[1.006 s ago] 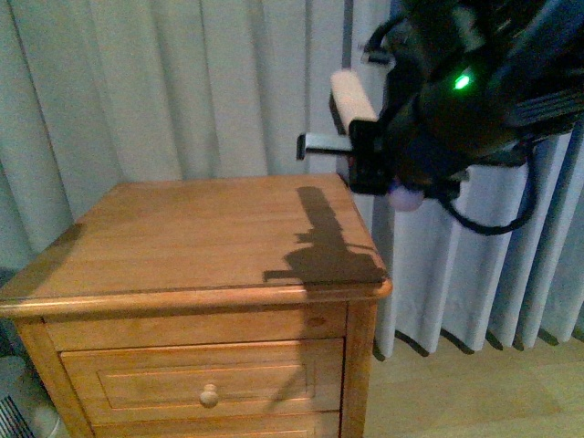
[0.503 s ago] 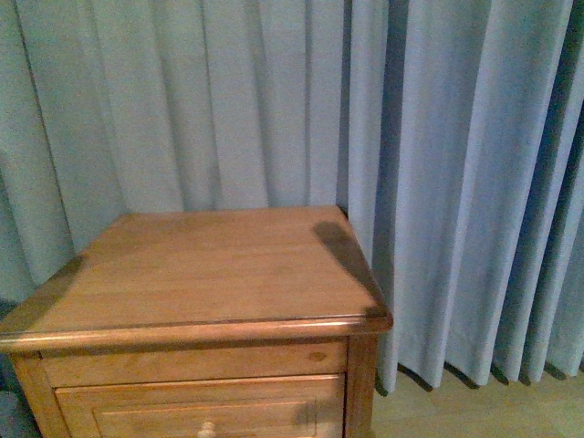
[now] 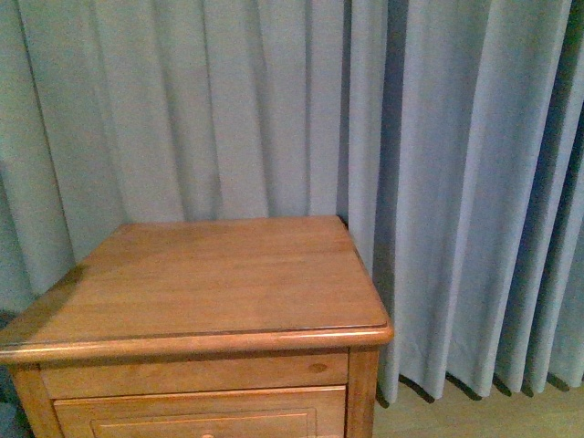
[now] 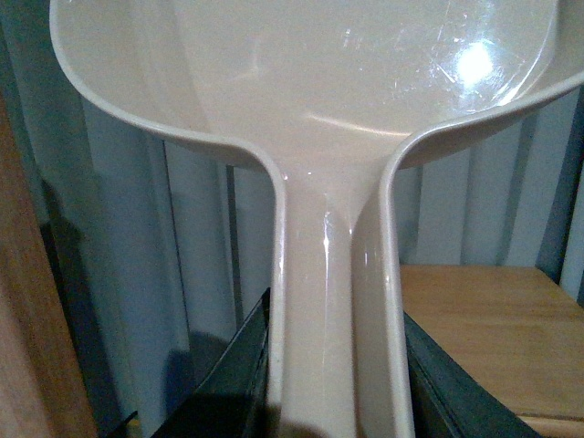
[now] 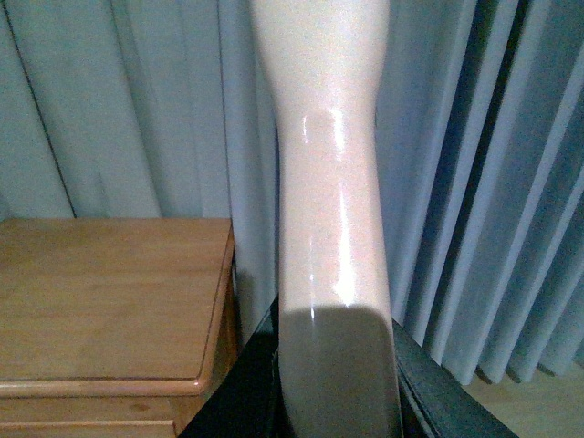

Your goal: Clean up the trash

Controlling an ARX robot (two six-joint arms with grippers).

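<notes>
Glossy pale-pink dustpan (image 4: pixel 310 82) clamped in left pincer (image 4: pixel 333 370); smooth pale-pink handle (image 5: pixel 328 182) clamped in right pincer (image 5: pixel 336 388).

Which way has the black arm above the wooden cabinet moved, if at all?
Yes. A second ago it hung over the nightstand's right rear corner; now it is out of the front view. Which way it left cannot be told.

The nightstand (image 3: pixel 210 274) stands near-left before me; the curtain (image 3: pixel 411 182) is behind it and to its right; the floor (image 3: pixel 493 415) is near-right. The dustpan (image 4: pixel 310 91) sits by its stem in my left gripper (image 4: pixel 333 383); a handle (image 5: pixel 333 228), perhaps a brush's, is in my right gripper (image 5: pixel 338 383).
</notes>
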